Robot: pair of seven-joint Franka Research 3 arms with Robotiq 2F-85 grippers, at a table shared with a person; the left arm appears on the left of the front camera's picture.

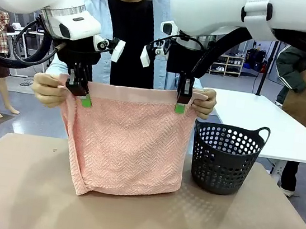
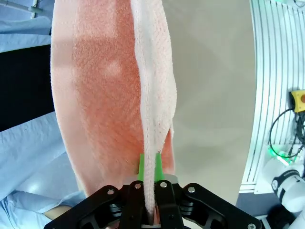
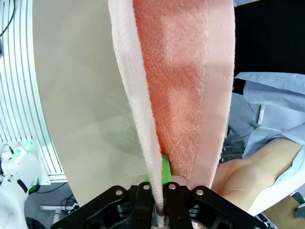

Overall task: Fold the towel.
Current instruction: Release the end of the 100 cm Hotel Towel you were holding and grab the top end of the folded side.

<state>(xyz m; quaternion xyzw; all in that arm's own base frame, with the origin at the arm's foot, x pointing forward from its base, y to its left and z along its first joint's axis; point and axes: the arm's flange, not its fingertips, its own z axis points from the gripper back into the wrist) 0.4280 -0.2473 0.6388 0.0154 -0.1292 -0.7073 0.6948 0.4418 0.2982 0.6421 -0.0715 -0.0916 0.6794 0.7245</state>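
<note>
Front view: pinches the top hem of the towel (image 1: 129, 145) at both ends, with the left claw (image 1: 83, 97) pressed together near one upper corner and the right claw (image 1: 181, 101) pressed together near the other. Hangs flat above the table (image 1: 13, 186), with the lower edge at or just over the surface; cannot tell which. Shares the corners with the person's hands (image 1: 49, 89), which grip just outside each claw. Stands near a dark perforated basket (image 1: 227, 161), but apart from it.

Left wrist view: shows the green pads of the left claw (image 2: 150, 172) clamped on a pale edge of the towel (image 2: 105, 95), with a second layer hanging alongside.

Right wrist view: shows the same for the right claw (image 3: 159, 174), shut on the pale towel (image 3: 190, 95) edge, with a bare forearm (image 3: 243, 176) close by.

Probably partway through the folding, with the towel already doubled. Hold both claws level and equally far apart, so the hem stays taut. Move them together, let the bottom edge land first, and steer clear of the basket.
</note>
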